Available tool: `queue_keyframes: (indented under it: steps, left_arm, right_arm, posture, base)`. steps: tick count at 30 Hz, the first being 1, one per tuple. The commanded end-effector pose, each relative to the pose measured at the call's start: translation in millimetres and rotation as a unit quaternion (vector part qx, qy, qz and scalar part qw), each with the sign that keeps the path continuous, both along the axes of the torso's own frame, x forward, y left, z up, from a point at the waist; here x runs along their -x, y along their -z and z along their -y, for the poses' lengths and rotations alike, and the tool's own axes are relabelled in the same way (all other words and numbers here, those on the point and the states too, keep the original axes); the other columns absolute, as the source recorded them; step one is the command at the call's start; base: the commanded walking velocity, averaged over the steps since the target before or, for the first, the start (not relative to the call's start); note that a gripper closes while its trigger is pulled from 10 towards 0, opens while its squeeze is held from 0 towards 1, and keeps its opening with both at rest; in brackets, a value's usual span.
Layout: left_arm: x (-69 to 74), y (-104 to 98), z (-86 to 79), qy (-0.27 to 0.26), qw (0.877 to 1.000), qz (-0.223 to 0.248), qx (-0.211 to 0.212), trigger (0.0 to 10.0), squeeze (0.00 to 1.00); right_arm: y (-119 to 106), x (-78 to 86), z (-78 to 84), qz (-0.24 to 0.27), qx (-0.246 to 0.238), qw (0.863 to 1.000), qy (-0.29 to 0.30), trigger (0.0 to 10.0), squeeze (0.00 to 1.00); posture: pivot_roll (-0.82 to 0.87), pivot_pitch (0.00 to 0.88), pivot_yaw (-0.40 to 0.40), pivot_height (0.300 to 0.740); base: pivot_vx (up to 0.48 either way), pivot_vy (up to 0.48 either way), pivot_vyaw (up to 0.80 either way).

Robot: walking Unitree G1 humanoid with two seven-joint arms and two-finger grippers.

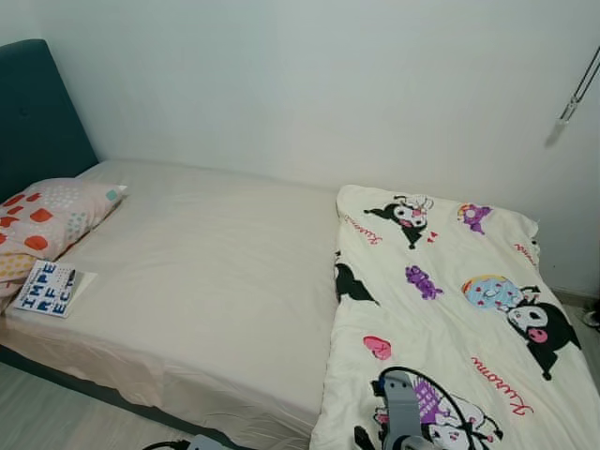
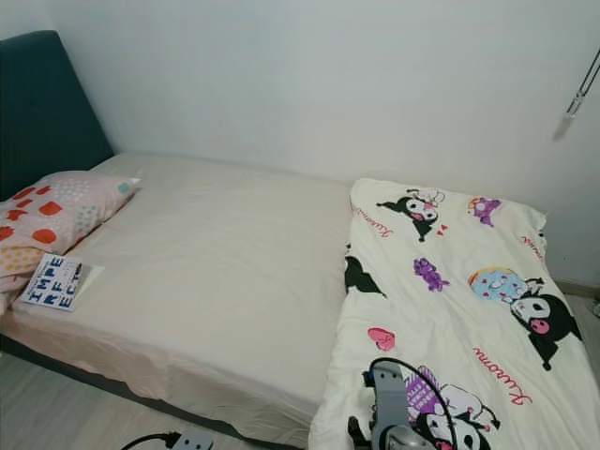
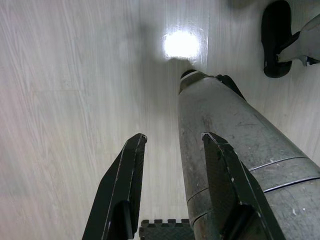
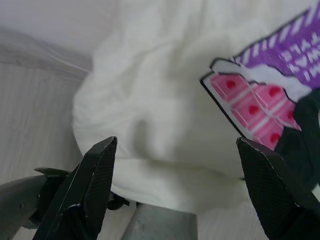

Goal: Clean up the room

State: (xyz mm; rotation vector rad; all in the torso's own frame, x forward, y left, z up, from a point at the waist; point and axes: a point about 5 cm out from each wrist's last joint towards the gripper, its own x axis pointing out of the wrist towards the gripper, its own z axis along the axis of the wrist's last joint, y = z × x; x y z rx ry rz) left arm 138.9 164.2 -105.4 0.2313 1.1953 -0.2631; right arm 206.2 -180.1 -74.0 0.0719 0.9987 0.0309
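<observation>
Duvet (image 1: 450,319), cream with cartoon prints, lies over the foot end of the bed (image 1: 206,281), covering it from the wall edge to the front edge and hanging over that front edge; the rest of the mattress is bare sheet. A pillow (image 1: 42,220) sits at the head end by the dark headboard (image 1: 37,112), and a book (image 1: 49,288) lies at the front edge just beside it, touching the pillow's lower corner. Such a layout would fit a bed being made or one still to be spread; the pictures do not settle which.

Right end effector (image 4: 175,190) is wide open, its fingers (image 4: 85,190) straddling the duvet's hanging fold at the front edge, close to the cloth, probably so as to take hold of it. Left end effector (image 3: 172,190) is open too, pointing down at the pale floor (image 3: 60,100) beside the robot's leg (image 3: 235,145), apparently idle.
</observation>
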Motion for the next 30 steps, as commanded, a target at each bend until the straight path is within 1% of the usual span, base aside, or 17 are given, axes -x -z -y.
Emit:
queue_keyframes:
  steps: [1, 2, 3, 4, 6, 11, 14, 19, 25, 30]
  left_arm:
    - [2.0, 0.5, -5.0, 0.000, 1.000, -0.007, -0.011, 10.0, 0.00]
    - [1.4, 0.3, -4.4, 0.001, 1.000, -0.005, -0.011, 10.0, 0.00]
    - [1.5, 0.4, -4.2, 0.001, 1.000, -0.005, -0.011, 10.0, 0.00]
    - [1.5, 0.4, -4.2, 0.001, 1.000, -0.005, -0.011, 10.0, 0.00]
    - [2.2, 0.6, -3.9, 0.003, 1.000, -0.005, -0.011, 10.0, 0.00]
    - [4.3, 1.4, -2.6, 0.010, 1.000, -0.008, -0.013, 10.0, 0.00]
    - [5.6, 1.9, -2.0, 0.013, 1.000, -0.009, -0.014, 10.0, 0.00]
    - [8.6, 2.8, -3.4, 0.019, 1.000, -0.014, -0.017, 10.0, 0.00]
    - [7.2, 2.2, -5.6, 0.020, 0.999, -0.012, -0.021, 10.0, 0.00]
    - [6.1, 1.8, -5.6, 0.022, 0.999, -0.010, -0.023, 10.0, 0.00]
  right_arm:
    - [5.0, 8.8, 0.7, -0.019, -0.003, 1.000, 0.016, 10.0, 0.00]
    - [9.9, 19.0, 5.5, -0.037, -0.012, 0.997, 0.069, 10.0, 0.00]
    - [11.8, 23.2, 7.4, -0.044, -0.018, 0.994, 0.095, 10.0, 0.00]
    - [11.8, 23.2, 7.4, -0.044, -0.018, 0.994, 0.095, 10.0, 0.00]
    - [14.1, 28.9, 11.2, -0.054, -0.012, 0.992, 0.118, 10.0, 0.00]
    - [18.4, 40.1, 16.0, -0.071, 0.010, 0.992, 0.103, 10.0, 0.00]
    - [19.6, 43.6, 18.2, -0.075, 0.017, 0.992, 0.099, 10.0, 0.00]
    - [21.1, 47.2, 17.9, -0.078, 0.033, 0.993, 0.080, 10.0, 0.00]
    - [21.8, 47.4, 14.2, -0.076, 0.032, 0.993, 0.085, 10.0, 0.00]
    - [22.2, 47.2, 10.2, -0.077, 0.035, 0.993, 0.077, 10.0, 0.00]
  posture:
    - [0.02, 0.000, -0.010, 0.740]
    - [0.02, 0.000, -0.017, 0.740]
    - [0.02, 0.000, -0.017, 0.740]
    - [0.02, 0.000, -0.017, 0.740]
    - [0.02, 0.000, -0.019, 0.740]
    - [0.02, 0.000, -0.030, 0.740]
    - [0.02, 0.000, -0.028, 0.740]
    - [0.02, 0.000, -0.022, 0.740]
    - [0.02, 0.000, -0.015, 0.740]
    - [0.02, 0.000, -0.008, 0.740]
  base:
    - [-0.307, 0.000, 0.00]
    - [-0.304, 0.000, 0.00]
    - [-0.304, 0.000, 0.00]
    - [-0.304, 0.000, 0.00]
    - [-0.304, 0.000, 0.00]
    - [-0.330, 0.000, 0.00]
    - [-0.344, 0.000, 0.00]
    - [-0.346, 0.000, 0.00]
    - [-0.344, 0.000, 0.00]
    - [-0.345, 0.000, 0.00]
